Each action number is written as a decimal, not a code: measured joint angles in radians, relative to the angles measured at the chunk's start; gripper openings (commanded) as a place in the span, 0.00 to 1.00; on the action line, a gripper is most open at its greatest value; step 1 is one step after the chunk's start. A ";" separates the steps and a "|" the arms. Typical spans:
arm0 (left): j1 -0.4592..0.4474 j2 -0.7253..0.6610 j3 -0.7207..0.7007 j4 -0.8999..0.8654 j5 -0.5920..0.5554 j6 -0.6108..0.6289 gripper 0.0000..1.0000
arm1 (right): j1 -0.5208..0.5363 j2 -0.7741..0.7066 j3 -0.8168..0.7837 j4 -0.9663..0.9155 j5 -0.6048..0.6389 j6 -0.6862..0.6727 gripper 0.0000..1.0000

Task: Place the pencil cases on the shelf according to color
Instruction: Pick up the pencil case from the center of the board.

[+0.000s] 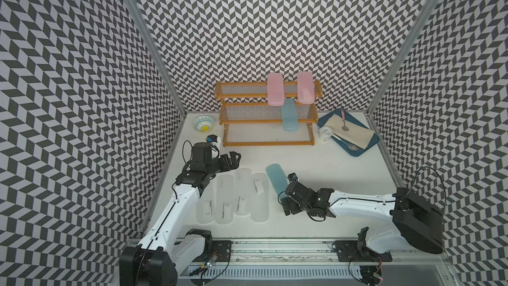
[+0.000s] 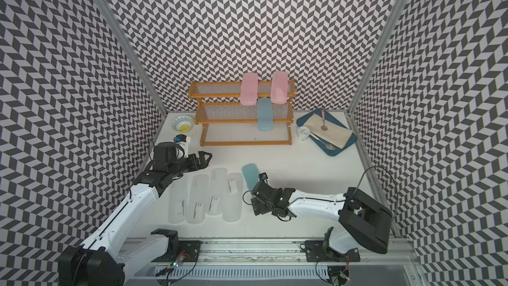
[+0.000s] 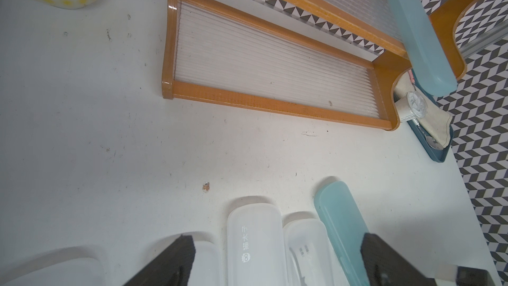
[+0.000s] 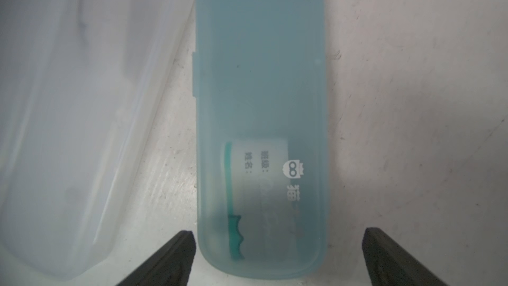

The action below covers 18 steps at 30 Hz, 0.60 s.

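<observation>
The right tool [image 1: 286, 202] hid the near end of the light blue case [image 1: 276, 178] on the bench [image 1: 330, 174] in both top views; its wrist view cropped that case's far end and showed the neighbouring clear case [image 4: 68, 119] blurred and partly out of frame.

Black-and-white chevron walls [image 1: 275, 23] enclose a scuffed white tabletop [image 1: 302, 160], joined by aluminium corner posts [image 1: 149, 37].

Shelf [image 1: 248, 105] at the back wall; on its top tier, pink pencil case [image 1: 275, 90] beside second pink case [image 1: 305, 88]; on the middle tier, light blue case [image 1: 290, 118] overhanging the front; on the table [image 1: 316, 177], another light blue case [image 1: 275, 176] under the right gripper [image 1: 284, 198]; four clear cases [image 1: 243, 188] in a row near the left gripper [image 1: 233, 160].
</observation>
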 measured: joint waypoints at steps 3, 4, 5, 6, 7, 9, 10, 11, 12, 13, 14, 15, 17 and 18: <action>0.000 -0.001 0.000 0.000 0.000 0.000 1.00 | 0.007 0.017 0.002 0.002 0.000 0.002 1.00; 0.000 -0.001 0.000 0.000 0.000 0.000 0.99 | 0.010 0.022 0.003 0.002 0.000 0.005 1.00; 0.000 -0.001 0.000 0.000 0.000 0.000 0.98 | 0.011 0.029 0.004 0.003 0.000 0.010 1.00; 0.000 -0.001 0.000 0.000 -0.001 0.000 0.98 | 0.013 0.035 0.006 0.003 0.005 0.015 1.00; -0.001 -0.001 0.000 0.000 -0.005 -0.003 0.98 | 0.016 0.043 0.012 0.003 0.012 0.025 0.99; -0.008 -0.001 0.000 0.001 -0.016 -0.011 0.98 | 0.025 0.060 0.026 0.002 0.028 0.045 0.99; -0.012 -0.001 0.000 0.003 -0.024 -0.014 0.98 | 0.031 0.070 0.033 0.002 0.036 0.057 0.99; -0.017 -0.001 0.000 0.007 -0.030 -0.017 0.98 | 0.037 0.077 0.037 0.002 0.043 0.065 0.99; -0.025 -0.001 0.001 0.011 -0.036 -0.021 0.98 | 0.044 0.086 0.042 0.003 0.053 0.073 0.98; -0.033 0.000 0.003 0.012 -0.041 -0.025 0.98 | 0.049 0.093 0.044 0.009 0.061 0.079 0.97; -0.039 0.002 0.007 0.012 -0.043 -0.028 0.99 | 0.052 0.097 0.045 0.014 0.068 0.082 0.95; -0.043 0.006 0.017 0.011 -0.047 -0.031 0.99 | 0.055 0.102 0.047 0.019 0.077 0.089 0.92; -0.050 0.020 0.050 0.013 -0.050 -0.032 0.99 | 0.058 0.108 0.047 0.030 0.091 0.101 0.81; -0.051 0.027 0.071 0.014 -0.053 -0.032 0.99 | 0.058 0.109 0.047 0.035 0.093 0.107 0.78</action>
